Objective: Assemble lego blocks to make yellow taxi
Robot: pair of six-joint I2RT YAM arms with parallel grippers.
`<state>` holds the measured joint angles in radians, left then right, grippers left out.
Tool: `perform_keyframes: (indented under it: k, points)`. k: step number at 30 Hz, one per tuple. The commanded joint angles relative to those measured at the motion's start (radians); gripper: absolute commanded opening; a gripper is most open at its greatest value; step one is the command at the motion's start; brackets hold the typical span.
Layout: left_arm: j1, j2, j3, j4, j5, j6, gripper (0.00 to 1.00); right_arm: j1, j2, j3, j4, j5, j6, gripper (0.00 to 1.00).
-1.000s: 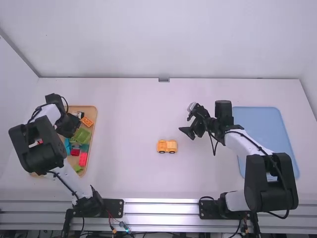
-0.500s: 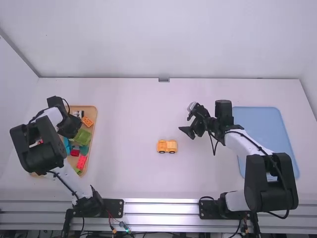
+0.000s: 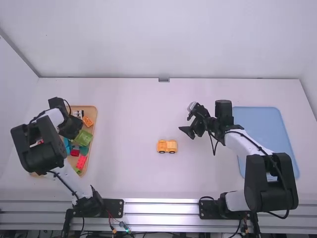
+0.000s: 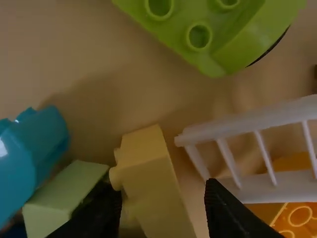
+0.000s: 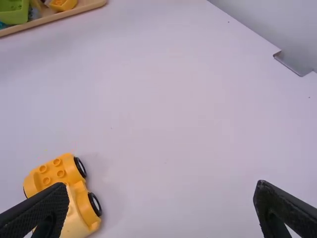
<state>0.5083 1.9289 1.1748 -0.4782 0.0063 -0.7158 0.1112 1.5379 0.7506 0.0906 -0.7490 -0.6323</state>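
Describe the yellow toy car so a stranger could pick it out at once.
On the white table, find the space between the wooden tray at left and the blue tray at right. There sits a small yellow toy car with black wheels, standing apart from the loose blocks in the wooden tray.

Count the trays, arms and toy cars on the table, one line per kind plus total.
Trays: 2 (wooden tray, blue tray)
Arms: 2 (left arm, right arm)
Toy cars: 1 (yellow car)
Total: 5
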Motion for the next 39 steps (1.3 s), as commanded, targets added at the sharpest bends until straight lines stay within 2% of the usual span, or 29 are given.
perform_keyframes:
  k: [1, 10, 18, 24, 26, 29, 39]
  points:
    - [-0.011, -0.002, -0.023, -0.016, 0.008, -0.042, 0.47, 0.000, -0.006, 0.004, 0.000, -0.006, 0.008, 0.98]
    - [-0.019, -0.002, -0.024, -0.014, 0.000, -0.055, 0.45, 0.000, -0.006, 0.004, 0.000, -0.006, 0.008, 0.99]
    - [-0.018, -0.002, -0.024, -0.007, -0.018, -0.055, 0.27, 0.000, -0.006, 0.004, -0.001, -0.009, 0.008, 0.99]
    - [-0.010, -0.002, -0.024, -0.004, -0.051, -0.035, 0.31, 0.000, -0.006, 0.004, -0.002, -0.012, 0.008, 0.98]
    - [-0.010, -0.002, -0.024, -0.005, -0.056, -0.035, 0.49, 0.001, -0.006, 0.004, -0.005, -0.013, 0.008, 0.99]
    - [-0.011, -0.002, -0.024, -0.002, -0.106, -0.035, 0.57, -0.002, -0.006, 0.004, -0.011, -0.010, 0.008, 0.99]
    - [-0.018, -0.002, -0.024, 0.008, -0.080, -0.008, 0.39, -0.002, -0.006, 0.004, -0.015, -0.011, 0.007, 0.99]
